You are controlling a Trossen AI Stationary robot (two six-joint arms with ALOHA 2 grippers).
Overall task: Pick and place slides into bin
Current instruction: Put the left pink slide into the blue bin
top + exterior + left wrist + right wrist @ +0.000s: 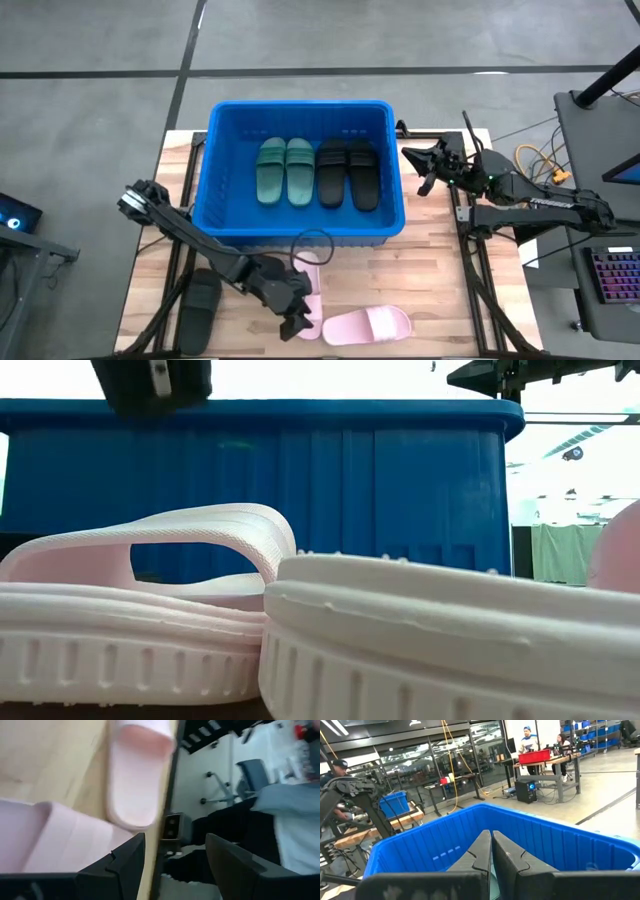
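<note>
The bin [305,130] is positioned at the far centre of the wooden table [440,280]. Four slides are seen inside it, laid side by side: a dark green pair [285,170] on the left and a black pair [348,172] on the right.

Outside the bin, a black slide [200,308] is located near the front left edge of the table. Two pale pink slides are found at the front centre: one [368,324] lies free, and the other [310,300] lies partly under the left arm, just beside the first.

The left gripper [297,322] is placed well above the table near the front edge, at the second pink slide. Its fingers [125,865] are spread partly apart, and nothing is seen clamped between them.

The right gripper [425,168] is held just beside the bin's right wall, above the table. Its fingers [482,852] are pressed fully together, with nothing gripped.
</note>
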